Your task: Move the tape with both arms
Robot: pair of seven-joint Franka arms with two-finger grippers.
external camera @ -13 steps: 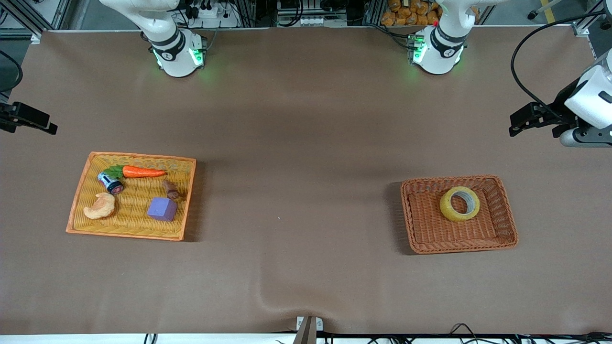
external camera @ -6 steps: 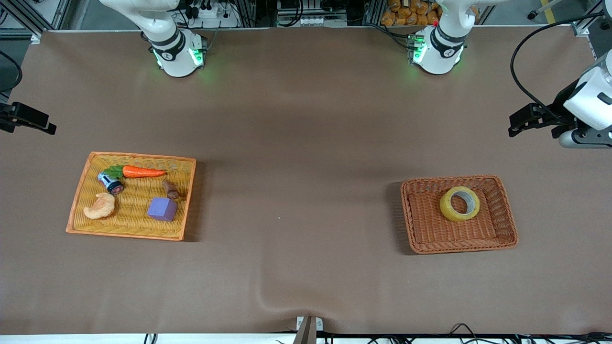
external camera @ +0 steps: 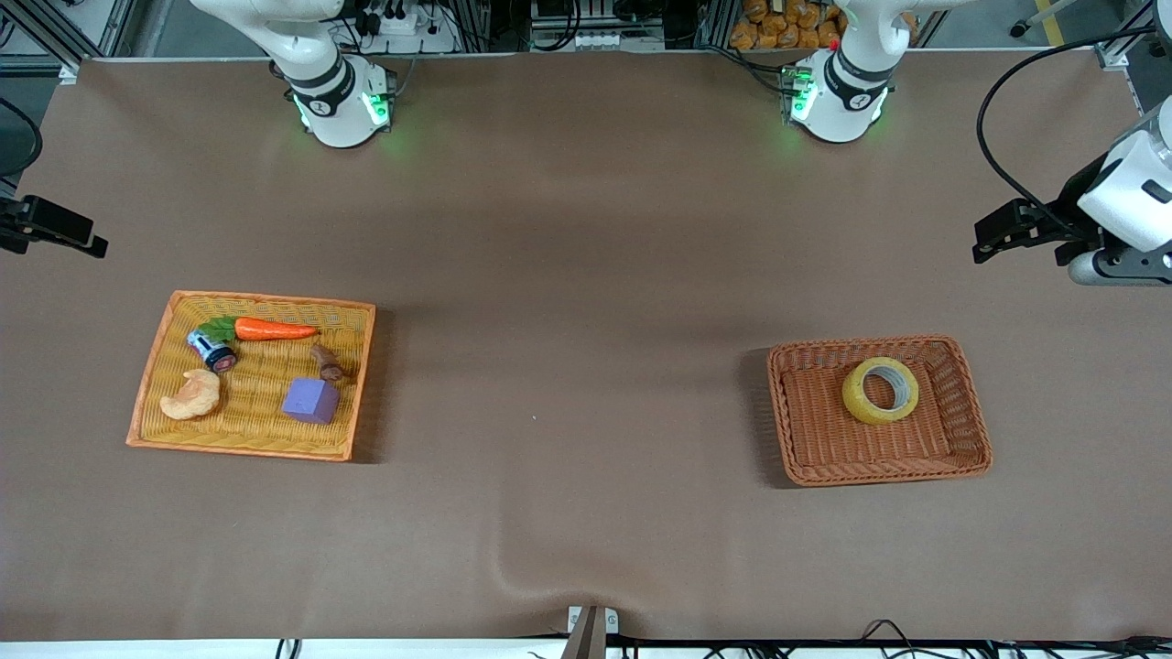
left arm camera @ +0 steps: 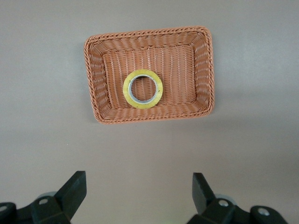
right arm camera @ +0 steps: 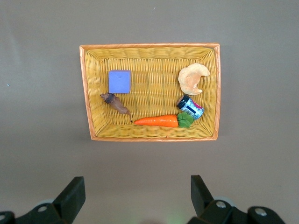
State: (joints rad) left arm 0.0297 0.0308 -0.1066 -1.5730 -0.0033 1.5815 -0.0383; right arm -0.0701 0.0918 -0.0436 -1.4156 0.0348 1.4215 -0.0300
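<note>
Item, at the right arm's end of the surface (external camera: pixel 586 275): yellow woven tray (external camera: pixel 157 366), holding a carrot (external camera: pixel 275 329), a small can (external camera: pixel 211 351), a croissant-shaped piece (external camera: pixel 192 395), a small brown piece (external camera: pixel 327 363) and a purple cube (external camera: pixel 310 400). The right gripper (right arm camera: pixel 134 198) hung high above this tray, jaws spread wide and empty; this arm waited.

Item, at the left arm's end: brown wicker basket (external camera: pixel 806 458), containing the tape (external camera: pixel 880 390), which lay flat on the basket floor, hole upward, clear of the walls. The left gripper (left arm camera: pixel 139 196) hung high over bare surface just beside the basket, jaws wide and empty.

Handling, judged: the tape was probably light and stiff, with smooth, slightly slick sides. The likeliest hold was one finger down the grey core and one outside the ring wall; the open side would then be left for the other arm at handover.
</note>
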